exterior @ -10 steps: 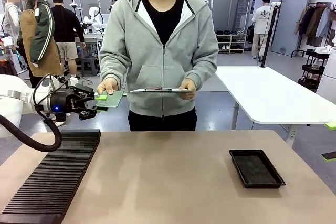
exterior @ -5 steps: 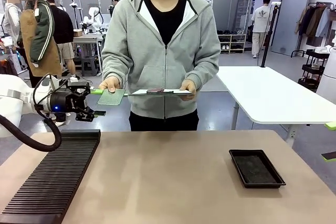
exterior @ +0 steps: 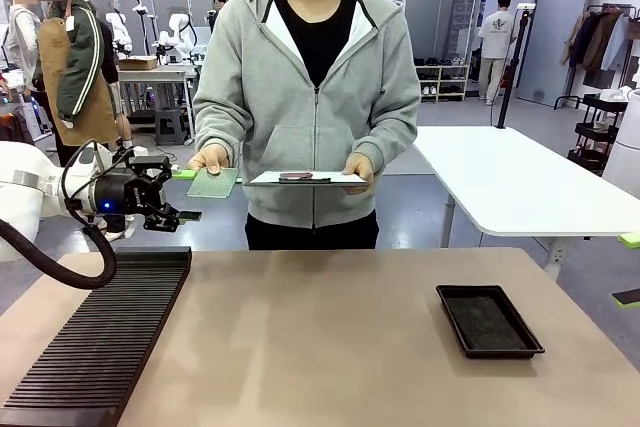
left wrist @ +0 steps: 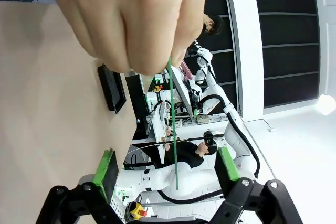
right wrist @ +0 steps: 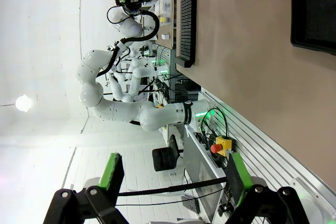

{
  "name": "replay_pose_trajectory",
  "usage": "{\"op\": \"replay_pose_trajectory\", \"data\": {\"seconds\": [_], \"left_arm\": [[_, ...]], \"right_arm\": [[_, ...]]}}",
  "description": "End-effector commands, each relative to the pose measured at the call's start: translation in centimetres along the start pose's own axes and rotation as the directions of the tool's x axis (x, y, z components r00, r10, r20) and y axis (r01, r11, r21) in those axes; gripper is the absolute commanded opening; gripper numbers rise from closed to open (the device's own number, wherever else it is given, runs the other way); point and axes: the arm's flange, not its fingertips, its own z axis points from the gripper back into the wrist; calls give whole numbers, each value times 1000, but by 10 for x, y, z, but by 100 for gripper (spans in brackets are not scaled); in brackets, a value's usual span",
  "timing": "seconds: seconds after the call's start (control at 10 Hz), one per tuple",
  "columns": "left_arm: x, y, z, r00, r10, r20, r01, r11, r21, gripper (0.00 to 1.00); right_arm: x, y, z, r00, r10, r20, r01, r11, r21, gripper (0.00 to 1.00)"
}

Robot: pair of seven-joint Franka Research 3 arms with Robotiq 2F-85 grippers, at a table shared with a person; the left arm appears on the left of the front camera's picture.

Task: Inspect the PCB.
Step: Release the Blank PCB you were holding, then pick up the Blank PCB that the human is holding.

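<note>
The left gripper [exterior: 185,195], at the left of the front view, is seen with its jaws spread wide and nothing grasped. In the left wrist view its green pads [left wrist: 107,167] stand on either side of the PCB [left wrist: 172,129], which is seen edge-on and touched by neither. The board is held above the table at one end by the person's hand [exterior: 208,160], left of centre. The right gripper [right wrist: 173,174] is open and empty. The board is judged light, thin, stiff and fragile; it should be pinched at a bare edge.
</note>
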Motion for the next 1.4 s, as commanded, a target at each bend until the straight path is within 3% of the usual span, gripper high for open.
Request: {"op": "replay_pose_trajectory", "data": {"seconds": [0.0,1.3], "left_arm": [[1,0,0,1000,0,8,0,1000,4,94],[1,0,0,1000,0,8,0,1000,4,94]], "right_arm": [[1,1,1,1000,-4,2,4,1000,-1,100],[1,1,1,1000,-4,2,4,1000,-1,100]]}}
